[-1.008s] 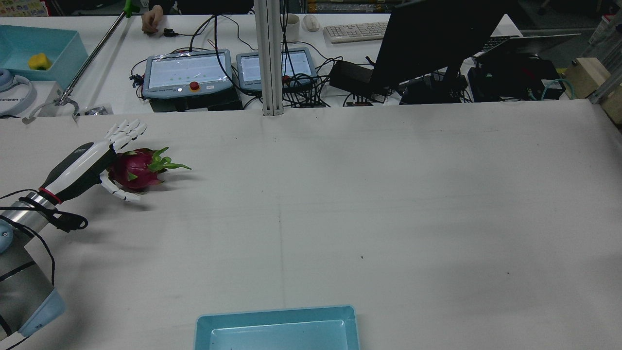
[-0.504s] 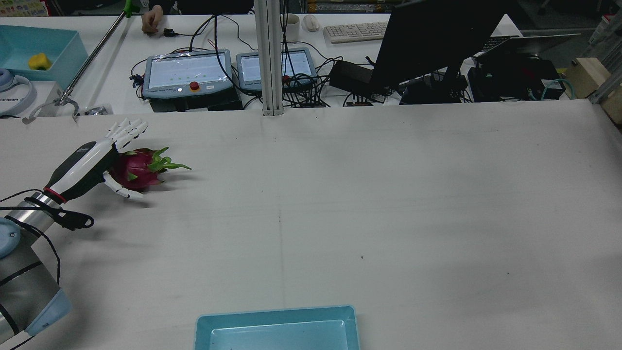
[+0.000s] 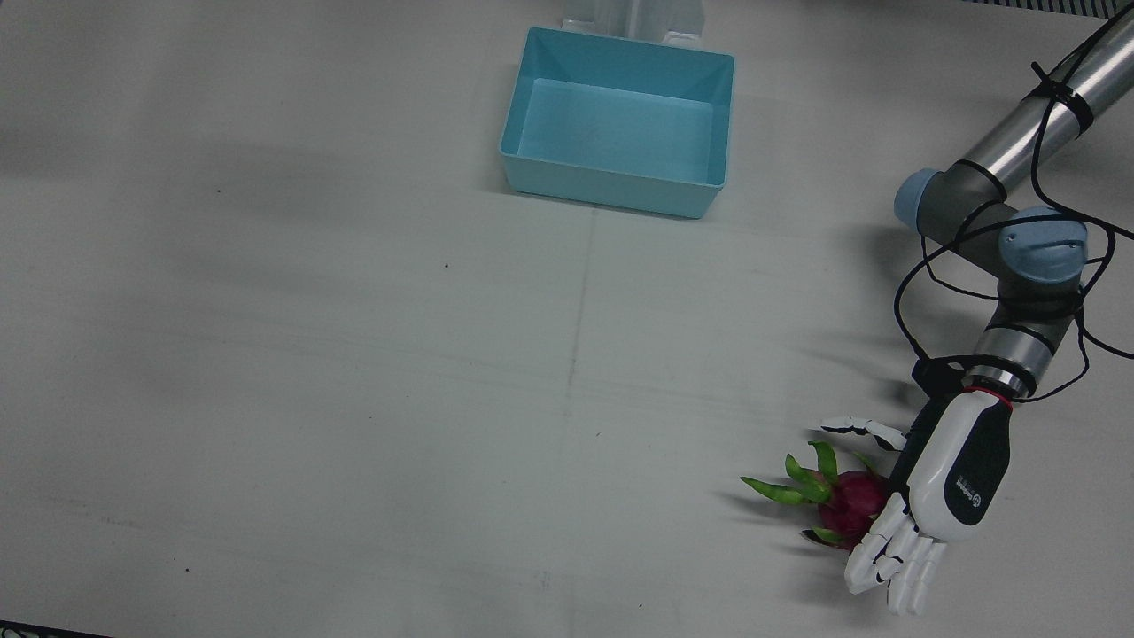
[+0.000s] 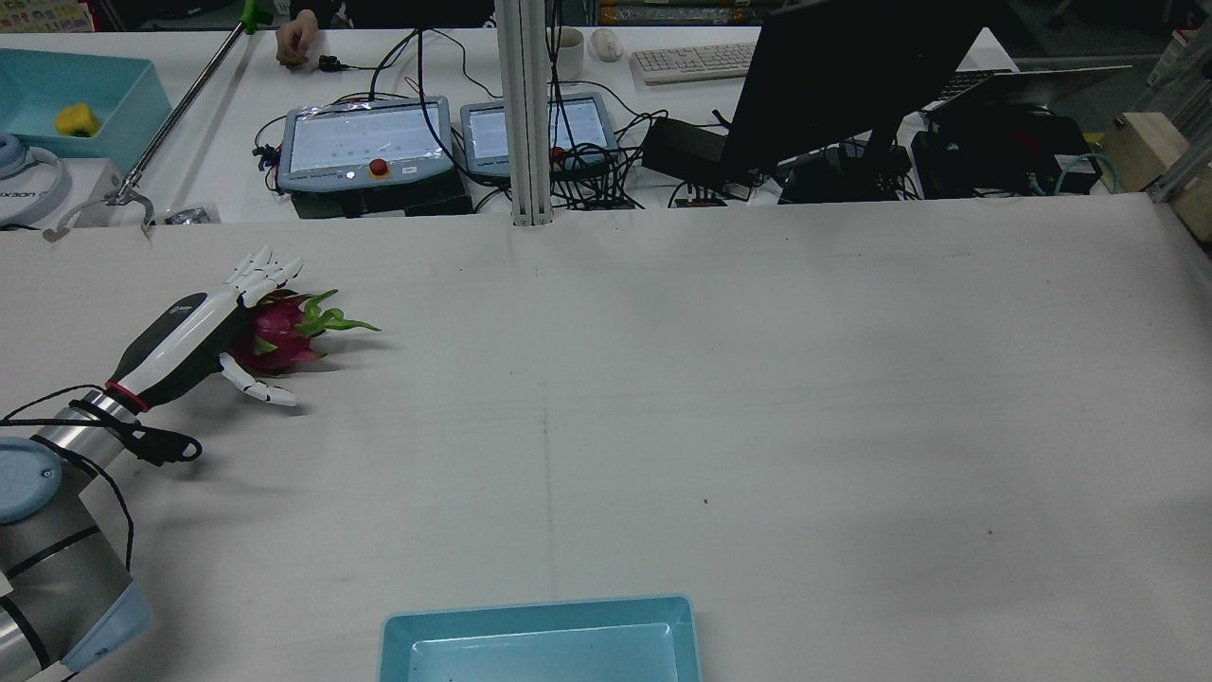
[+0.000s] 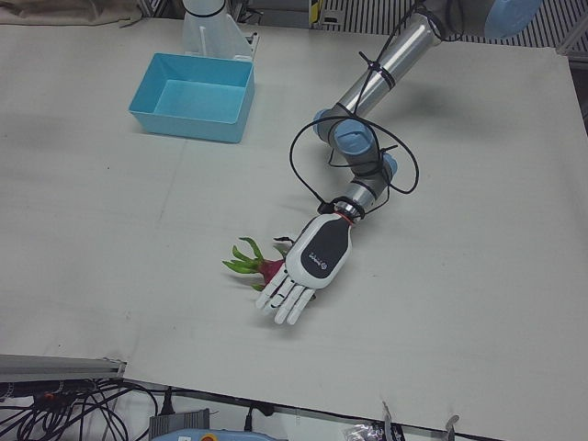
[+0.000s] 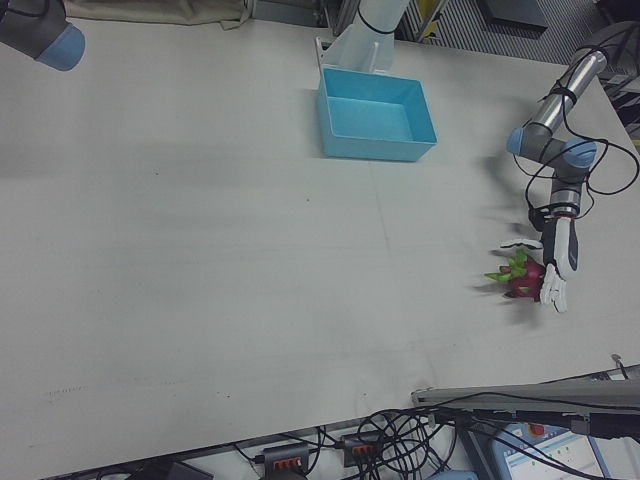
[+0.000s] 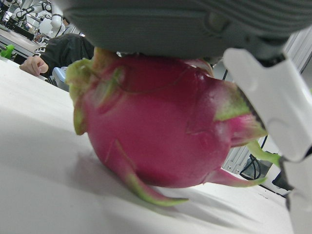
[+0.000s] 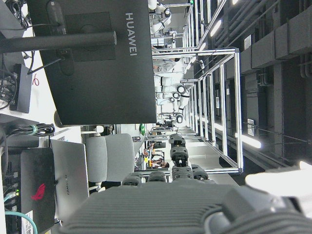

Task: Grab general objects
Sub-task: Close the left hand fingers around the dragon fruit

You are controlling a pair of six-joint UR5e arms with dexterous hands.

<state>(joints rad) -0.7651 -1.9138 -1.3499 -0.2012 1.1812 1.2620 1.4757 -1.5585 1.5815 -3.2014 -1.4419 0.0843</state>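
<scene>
On the bare white worktop (image 3: 354, 354) we see the dragon fruit (image 3: 852, 517) lying against our left palm (image 3: 952, 478), between the thumb and the fingers (image 3: 890, 558), which reach spread and unclosed past it, so closing now would wrap them around it.

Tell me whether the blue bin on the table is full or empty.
Empty. The front view looks straight into the blue bin and shows only its bare floor; the dragon fruit lies on the table.
</scene>
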